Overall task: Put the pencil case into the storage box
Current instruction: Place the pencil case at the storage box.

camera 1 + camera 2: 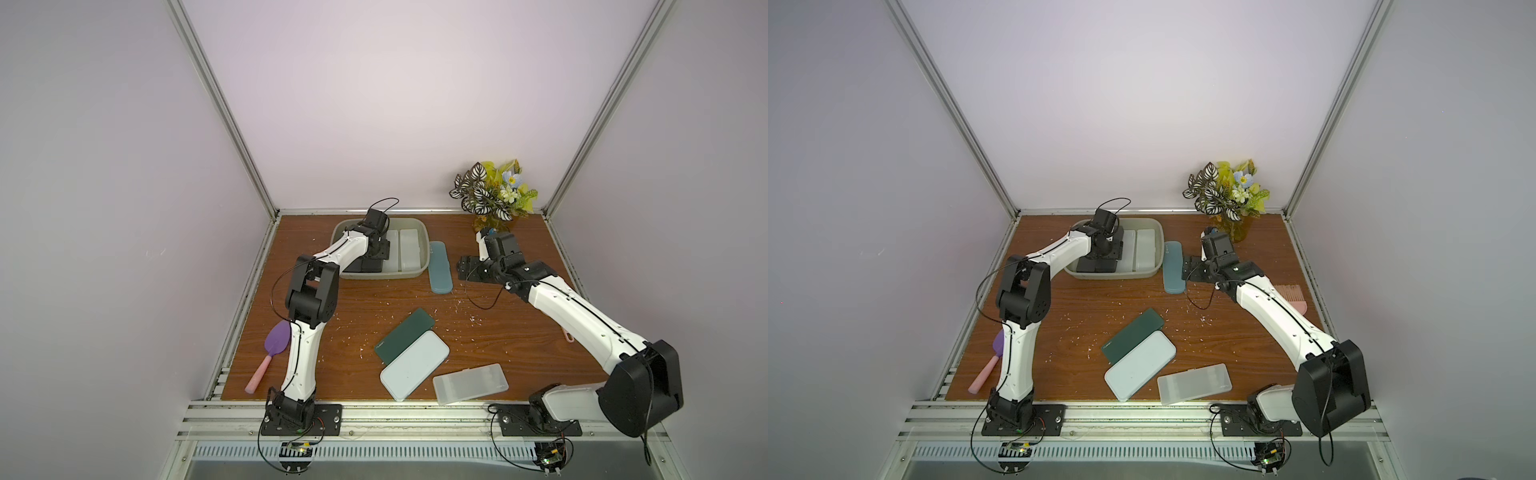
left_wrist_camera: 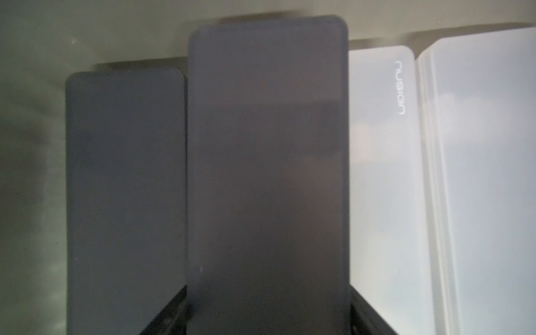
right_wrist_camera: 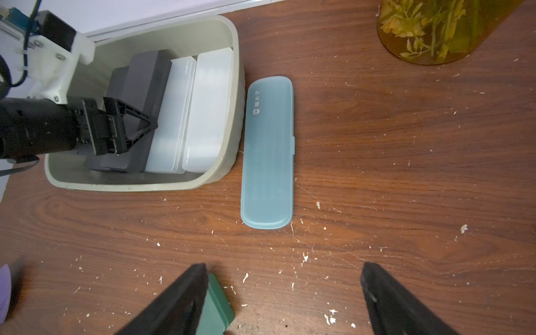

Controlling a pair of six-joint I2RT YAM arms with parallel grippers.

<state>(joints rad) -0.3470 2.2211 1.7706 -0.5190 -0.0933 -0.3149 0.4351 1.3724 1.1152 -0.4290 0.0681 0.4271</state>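
Observation:
The grey-green storage box (image 1: 386,275) (image 1: 1121,276) (image 3: 130,187) stands at the back of the table. Inside lie a dark grey pencil case (image 2: 124,174) and two frosted white ones (image 2: 383,174) (image 3: 208,110). My left gripper (image 2: 266,304) (image 1: 376,257) (image 3: 145,121) reaches into the box, shut on a second dark grey pencil case (image 2: 266,145) that is tilted up. A teal pencil case (image 1: 439,267) (image 3: 268,150) lies on the table against the box's right wall. My right gripper (image 3: 284,266) (image 1: 463,266) hangs open just right of the teal case, holding nothing.
Nearer the front lie a dark green case (image 1: 405,334) (image 3: 219,304), a pale blue case (image 1: 414,365) and a clear frosted case (image 1: 470,383). A flower vase (image 1: 494,195) stands back right. A purple scoop (image 1: 276,338) lies left, a pink brush (image 1: 1293,297) right.

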